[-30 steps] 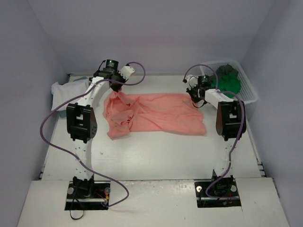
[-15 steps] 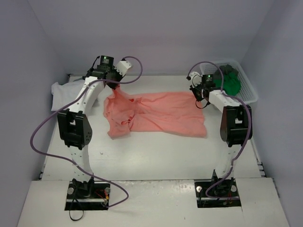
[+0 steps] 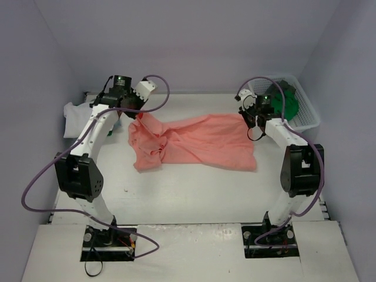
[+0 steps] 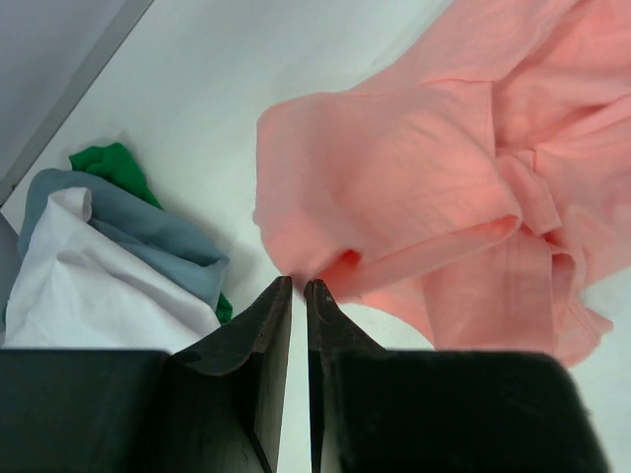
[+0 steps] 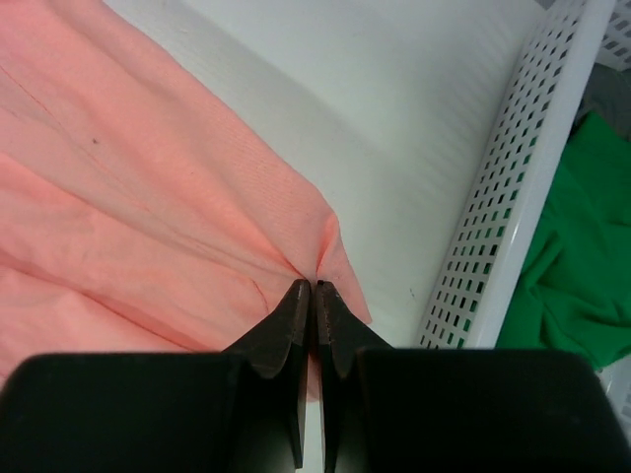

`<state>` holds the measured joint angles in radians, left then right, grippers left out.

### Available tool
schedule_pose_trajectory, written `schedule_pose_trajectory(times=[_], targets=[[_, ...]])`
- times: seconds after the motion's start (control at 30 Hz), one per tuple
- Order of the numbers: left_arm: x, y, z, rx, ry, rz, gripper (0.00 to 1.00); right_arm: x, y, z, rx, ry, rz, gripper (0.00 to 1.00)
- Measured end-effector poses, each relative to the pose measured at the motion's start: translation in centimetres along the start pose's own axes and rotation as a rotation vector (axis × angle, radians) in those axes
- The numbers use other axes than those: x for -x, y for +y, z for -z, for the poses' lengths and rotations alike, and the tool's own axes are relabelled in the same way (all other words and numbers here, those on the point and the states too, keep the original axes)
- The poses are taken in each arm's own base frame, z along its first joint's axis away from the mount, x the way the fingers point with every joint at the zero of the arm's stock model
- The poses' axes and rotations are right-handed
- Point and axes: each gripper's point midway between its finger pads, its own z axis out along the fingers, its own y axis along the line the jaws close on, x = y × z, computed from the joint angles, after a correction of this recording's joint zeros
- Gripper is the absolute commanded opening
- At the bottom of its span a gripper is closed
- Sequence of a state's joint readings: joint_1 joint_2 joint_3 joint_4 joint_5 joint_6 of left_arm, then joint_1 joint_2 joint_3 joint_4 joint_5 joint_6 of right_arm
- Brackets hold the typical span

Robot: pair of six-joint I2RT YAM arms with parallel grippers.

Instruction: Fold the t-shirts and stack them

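– Salmon t-shirt (image 3: 194, 141), seen from above: where is it, and what is different from a second ago?
– It lies spread across the middle of the worktop (image 3: 194, 194), bunched toward its 8 o'clock corner. Both arms have swung their elbows outward. The left claw (image 3: 134, 113) has drawn its corner out toward 10 o'clock, and the right claw (image 3: 250, 117) has drawn its corner toward 2 o'clock. The far hem now rises off the surface at both ends.
– And the other shirts?
– A small pile of shirts (image 3: 73, 114) sits at 9 o'clock, well apart. The green t-shirt (image 3: 291, 106) waits in the basket (image 3: 308, 120) at 2 o'clock.
– Left wrist view?
– The jaws are all but together, with a rolled edge of the salmon cloth pinched at their tips. White, grey-blue and green cloth from the pile shows at 8 o'clock.
– Right wrist view?
– The jaws are closed tight on a puckered corner of the salmon t-shirt. The basket wall stands just beside it at 3 o'clock.
– What does that mean for the job?
– I judge they are stretching the shirt flat by its far corners, which is still preparation. No fold is made yet, and the bunched 8 o'clock side looks like it needs smoothing first.
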<state>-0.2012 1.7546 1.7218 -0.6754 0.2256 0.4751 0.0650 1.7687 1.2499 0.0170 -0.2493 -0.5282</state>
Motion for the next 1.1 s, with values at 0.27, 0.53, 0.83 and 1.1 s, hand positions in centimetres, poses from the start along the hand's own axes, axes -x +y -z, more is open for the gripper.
schedule_pose_trajectory(times=[0.27,0.53,0.83,1.1], targets=[[-1.8,-2.2,3.4,-0.026,-0.005,0.007,0.07,0.3,0.4,2.1,0.002,-0.023,0.02,0.0],[-3.2,-3.9,5.5,-0.054,-0.021,0.011,0.12,0.1,1.5,2.7,0.026,-0.018,0.037,0.0],[-3.7,-6.7,2.0,-0.224,-0.042,-0.004,0.35,0.6,3.2,2.3,0.058,-0.019,0.059,0.0],[-7.0,-10.2,-5.4,-0.391,0.056,-0.046,0.42,-0.8,4.2,0.8,0.093,0.021,0.057,0.0]])
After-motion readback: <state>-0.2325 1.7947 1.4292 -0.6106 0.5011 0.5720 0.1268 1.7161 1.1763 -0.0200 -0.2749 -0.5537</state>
